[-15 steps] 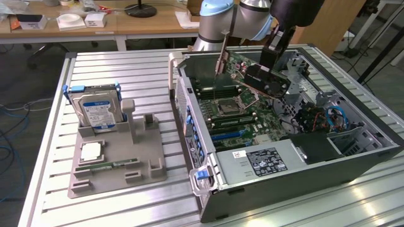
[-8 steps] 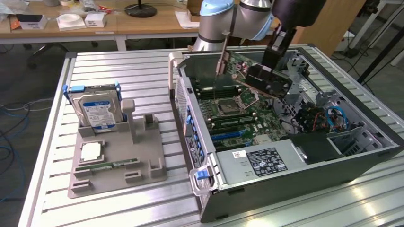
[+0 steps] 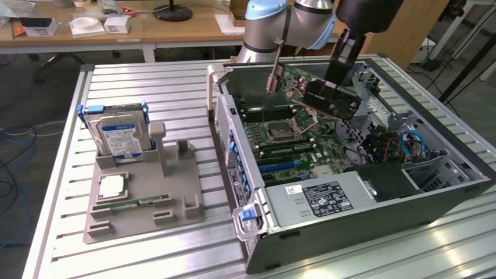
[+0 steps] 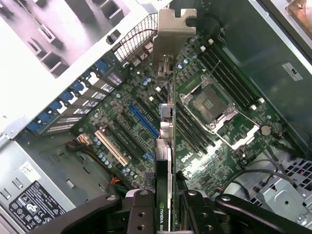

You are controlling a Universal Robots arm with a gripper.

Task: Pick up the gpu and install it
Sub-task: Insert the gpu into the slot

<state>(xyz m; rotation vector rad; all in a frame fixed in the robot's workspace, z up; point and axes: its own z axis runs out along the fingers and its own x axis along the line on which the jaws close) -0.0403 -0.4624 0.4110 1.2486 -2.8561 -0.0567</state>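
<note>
Exterior view: a slatted metal table (image 3: 155, 81) carries an open computer case (image 3: 333, 244) on the exterior view's right, lying on its side with the panel off, so its whole inside is open from above. The robot arm (image 3: 294, 20) reaches in over the case's far edge. On the case floor lies the green motherboard (image 3: 310, 148), with a grey power supply (image 3: 322, 197) against the near wall. On the exterior view's left, with a strip of bare slats between it and the case, sits a grey holder (image 3: 139, 218). A hard drive (image 3: 120, 136) stands upright at its far end and a green memory stick (image 3: 143, 203) lies flat near its near edge.

The gpu (image 3: 298, 78) hangs tilted in the air above the far part of the motherboard, clear of the board, with open room on both of its faces. The gripper (image 3: 335, 87) pinches it between 2 fingers.

In the wrist view the gpu (image 4: 165, 146) is seen edge-on, clamped in the gripper (image 4: 168, 214). Its silver bracket (image 4: 173, 34) is still short of the case's perforated rear wall (image 4: 136, 41), with a clear gap between them. Below run a blue slot (image 4: 144, 119) and a pale slot (image 4: 112, 146), with the open CPU socket (image 4: 209, 102) on the card's other side.
</note>
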